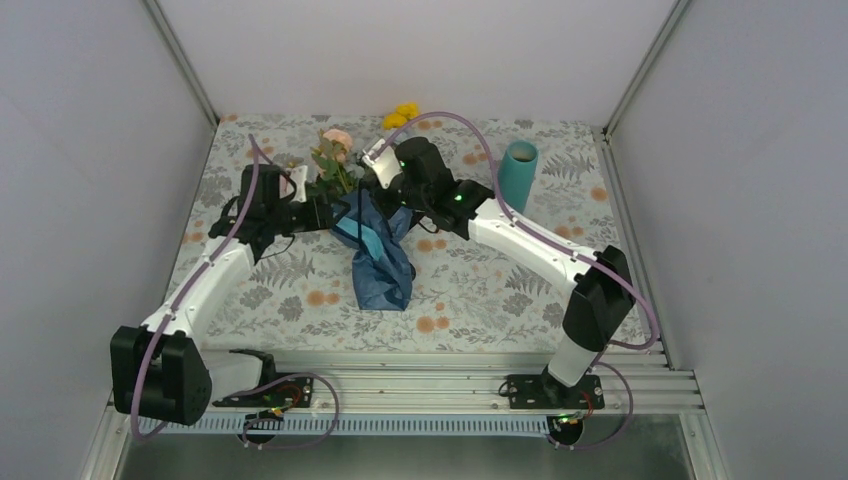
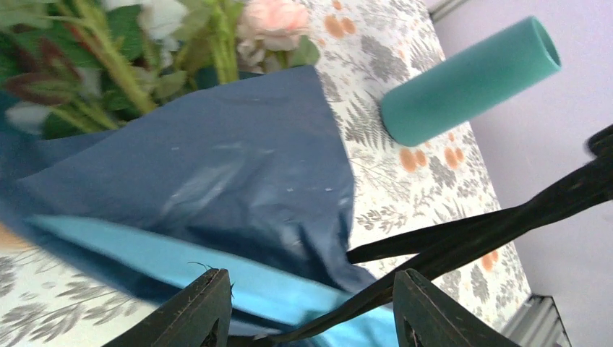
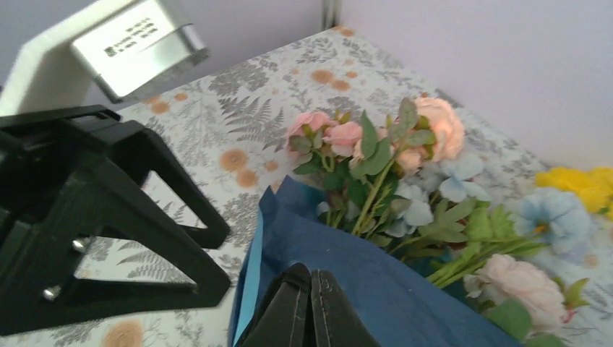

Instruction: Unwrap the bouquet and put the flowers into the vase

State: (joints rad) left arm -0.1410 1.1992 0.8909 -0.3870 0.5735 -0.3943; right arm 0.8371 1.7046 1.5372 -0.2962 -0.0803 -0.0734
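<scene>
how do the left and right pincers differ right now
The left pincer stands open, fingers apart with the blue paper between them; the right pincer is shut, fingers pressed together. The left sits to the left of the bouquet, the right on its other side. Both are black and close to the paper.

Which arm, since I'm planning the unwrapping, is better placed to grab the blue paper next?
Left, probably: the left gripper is open with the blue paper just ahead of it. The right gripper is shut on the black ribbon.
</scene>
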